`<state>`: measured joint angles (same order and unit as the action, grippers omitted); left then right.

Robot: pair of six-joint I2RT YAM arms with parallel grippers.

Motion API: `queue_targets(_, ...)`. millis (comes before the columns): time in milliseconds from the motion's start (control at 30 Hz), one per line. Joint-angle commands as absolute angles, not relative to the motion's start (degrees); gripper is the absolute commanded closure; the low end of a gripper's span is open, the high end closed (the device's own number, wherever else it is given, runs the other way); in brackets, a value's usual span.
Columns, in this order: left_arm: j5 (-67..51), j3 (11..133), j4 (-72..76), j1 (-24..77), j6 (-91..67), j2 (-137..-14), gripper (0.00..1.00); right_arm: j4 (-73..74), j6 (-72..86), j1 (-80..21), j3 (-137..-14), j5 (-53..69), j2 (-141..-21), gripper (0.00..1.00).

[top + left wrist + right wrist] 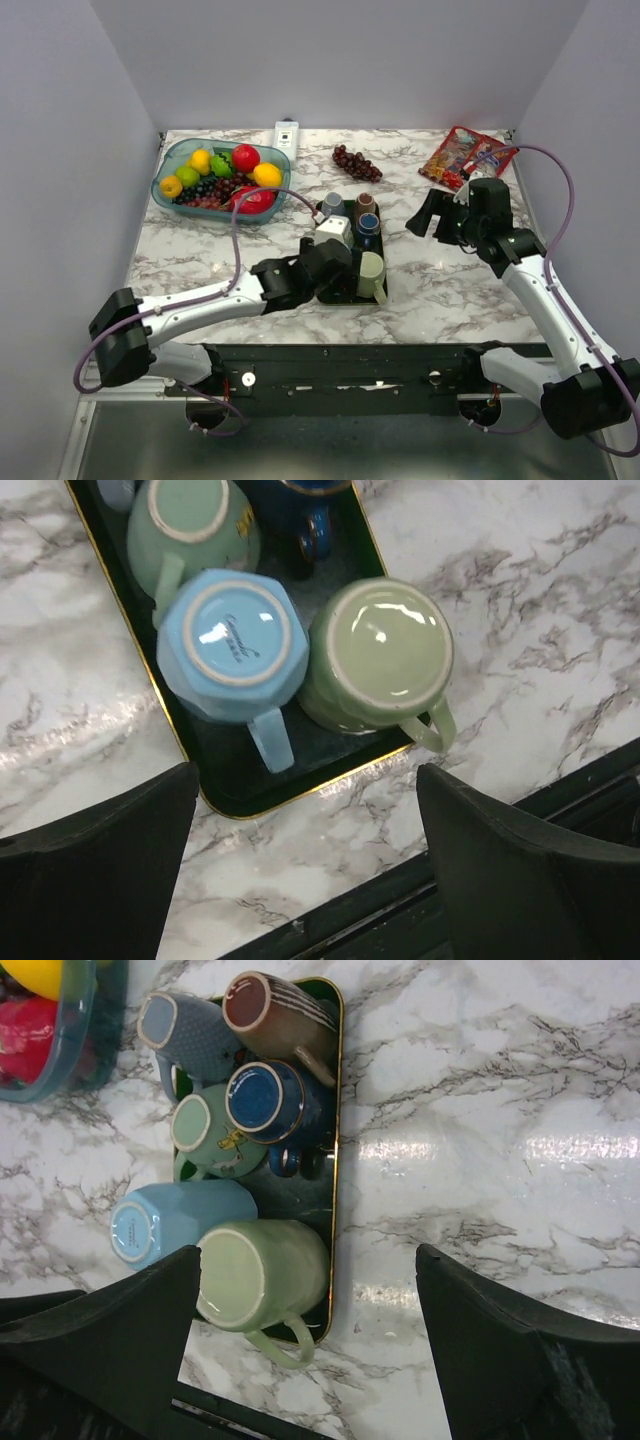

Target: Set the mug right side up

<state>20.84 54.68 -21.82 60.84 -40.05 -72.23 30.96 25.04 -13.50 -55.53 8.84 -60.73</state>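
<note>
1. The green mug [380,655] is found upside down in the tray's [222,765] near corner, touching a blue mug [235,640].
2. It is judged stiff, glossy, slippery and breakable; the handle [440,725] or the body sides should be taken.
3. The left gripper [307,770] is held open above it; the right gripper [430,215] is open too, well apart.

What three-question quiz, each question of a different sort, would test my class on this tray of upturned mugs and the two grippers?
1. True or false: the sage-green ceramic mug stands base-up on the black gold-rimmed tray.
2. Which mug stands right beside it at the tray's near end? A. light-blue faceted mug B. brown striped mug C. dark-blue glazed mug
3. Fill in: the left gripper and the right gripper both hover with jaws ____.
Key: 1 true; 2 A; 3 open.
</note>
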Motion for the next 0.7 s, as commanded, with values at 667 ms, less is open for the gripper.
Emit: queue_targets(667,34.6,63.3,-30.4,64.5,-60.0,-90.3,0.32,37.7,26.2,-13.7,-51.9,6.0,-56.0,0.07)
